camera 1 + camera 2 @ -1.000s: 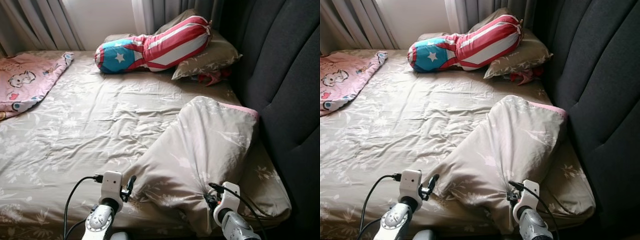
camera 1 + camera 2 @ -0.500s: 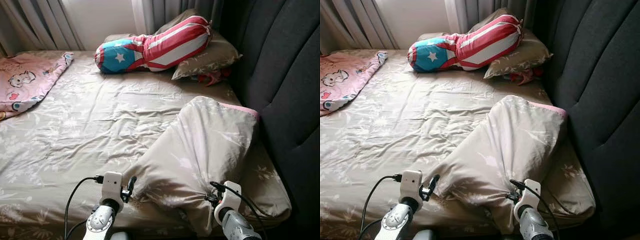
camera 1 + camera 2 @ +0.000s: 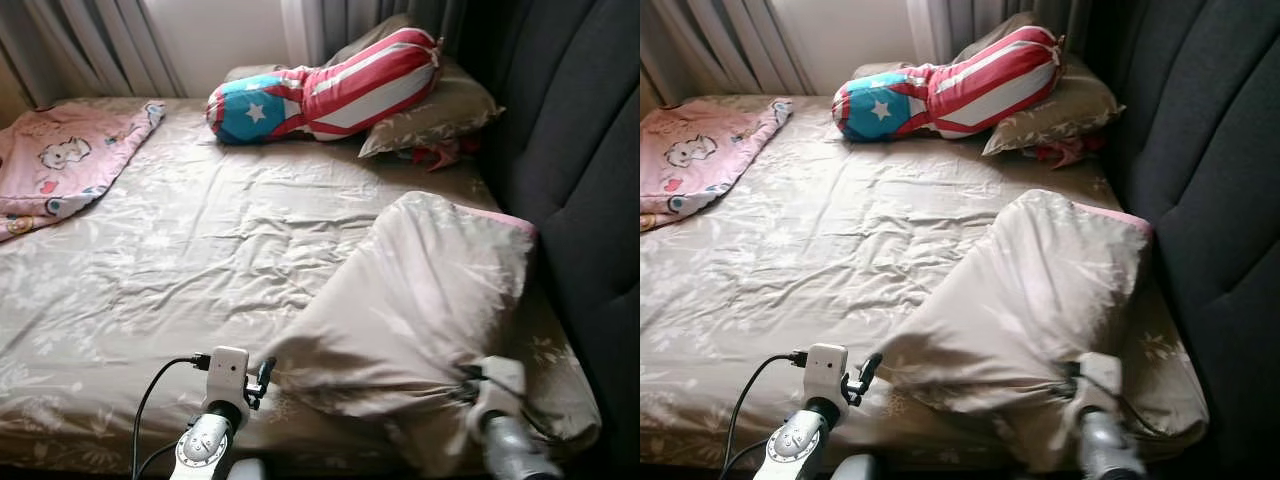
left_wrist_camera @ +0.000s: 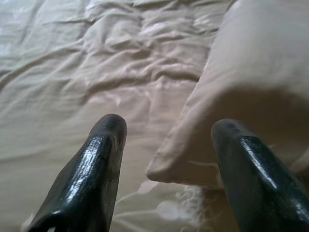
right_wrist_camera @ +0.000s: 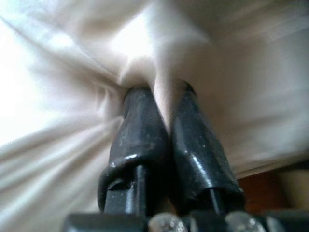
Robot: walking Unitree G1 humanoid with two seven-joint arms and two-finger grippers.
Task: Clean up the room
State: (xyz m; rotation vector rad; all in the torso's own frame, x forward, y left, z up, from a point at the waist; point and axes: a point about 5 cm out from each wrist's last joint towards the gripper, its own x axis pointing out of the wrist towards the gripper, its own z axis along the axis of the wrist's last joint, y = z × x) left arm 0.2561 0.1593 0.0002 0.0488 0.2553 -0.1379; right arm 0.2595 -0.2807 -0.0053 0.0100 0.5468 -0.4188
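Note:
A beige floral blanket [image 3: 420, 300] lies bunched on the right side of the bed, its pink lining showing at the top edge. My right gripper [image 5: 161, 96] is shut on a pinched fold of this blanket near its lower corner [image 3: 1070, 375]. My left gripper [image 4: 166, 130] is open just above the sheet, its fingers [image 4: 104, 145] on either side of the blanket's left corner [image 4: 169, 166] without touching it. In the eye views the left gripper [image 3: 262, 372] sits at the near edge of the bed.
A red, white and blue star bolster [image 3: 320, 90] rests on a beige pillow [image 3: 430, 115] at the headboard end. A pink cartoon blanket [image 3: 60, 165] lies at the far left. The dark padded headboard [image 3: 580, 150] runs along the right.
The camera has shifted, so the scene sits a little to the right. My right arm has moved and is blurred, pulling the blanket fold it holds. The left gripper stays open by the corner.

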